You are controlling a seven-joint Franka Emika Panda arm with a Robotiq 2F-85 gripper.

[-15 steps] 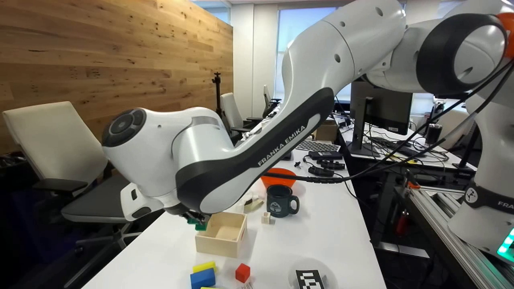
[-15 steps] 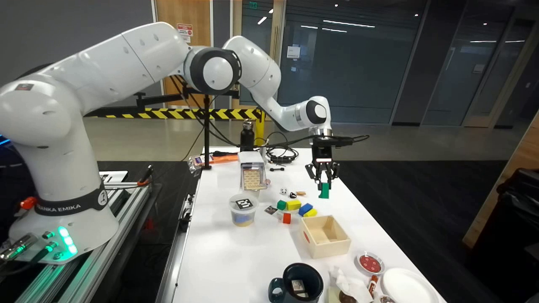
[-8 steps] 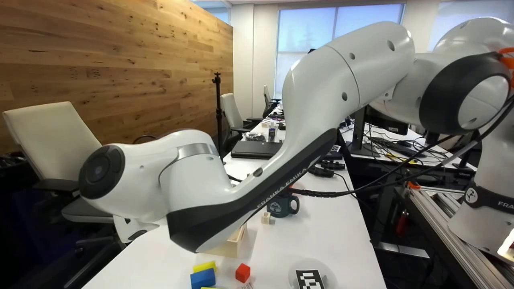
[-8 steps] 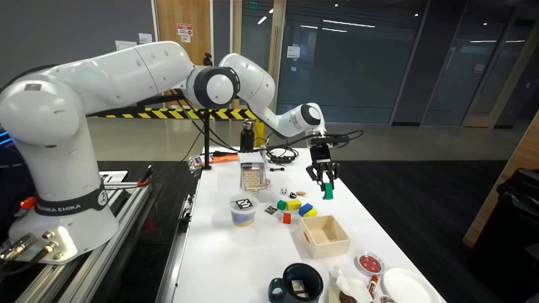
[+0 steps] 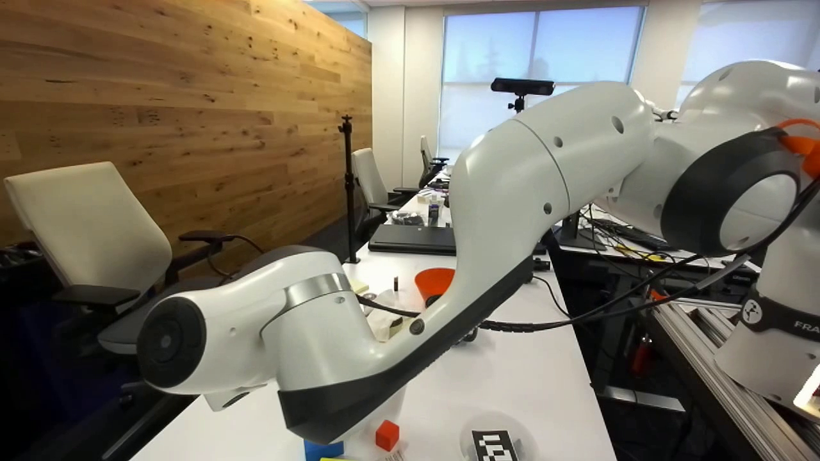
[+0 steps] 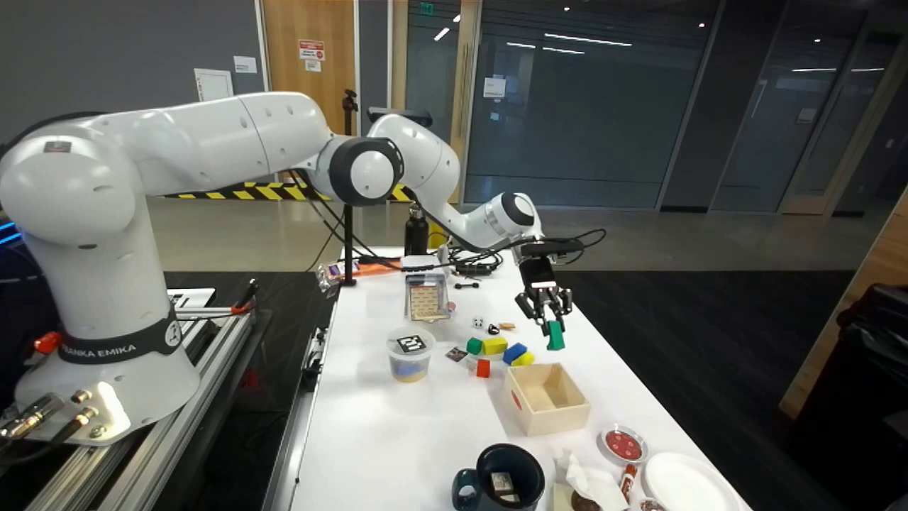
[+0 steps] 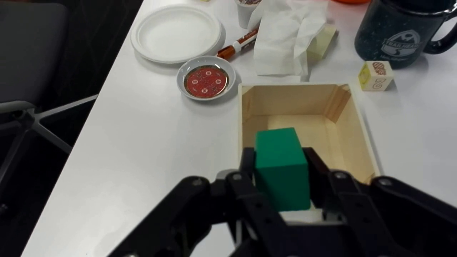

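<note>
A green block [image 7: 282, 189] is pinched between the two fingers of my gripper [image 7: 281, 160], which is shut on it. In an exterior view the same green block [image 6: 555, 336] hangs tilted in the air from the gripper [image 6: 553, 325], higher in the picture than the far rim of an open wooden box [image 6: 557, 424]. Seen from the wrist, the block covers part of the near side of the wooden box [image 7: 292, 100]; the visible part of the box's floor is bare. In the remaining exterior view the arm hides gripper, block and box.
Near the box lie a red block [image 6: 483, 368], a blue block [image 6: 514, 353], yellow blocks and another green block [image 6: 474, 345]. A red-patterned dish [image 7: 206, 81], paper plate [image 7: 175, 34], marker [image 7: 237, 45], crumpled tissue [image 7: 278, 39], lettered cube [image 7: 376, 76] and dark mug [image 7: 389, 35] stand beyond it.
The arm has come down, and the gripper has tilted and sunk a little with the green block, which stays held. The arm has come to cover the box in an exterior view.
</note>
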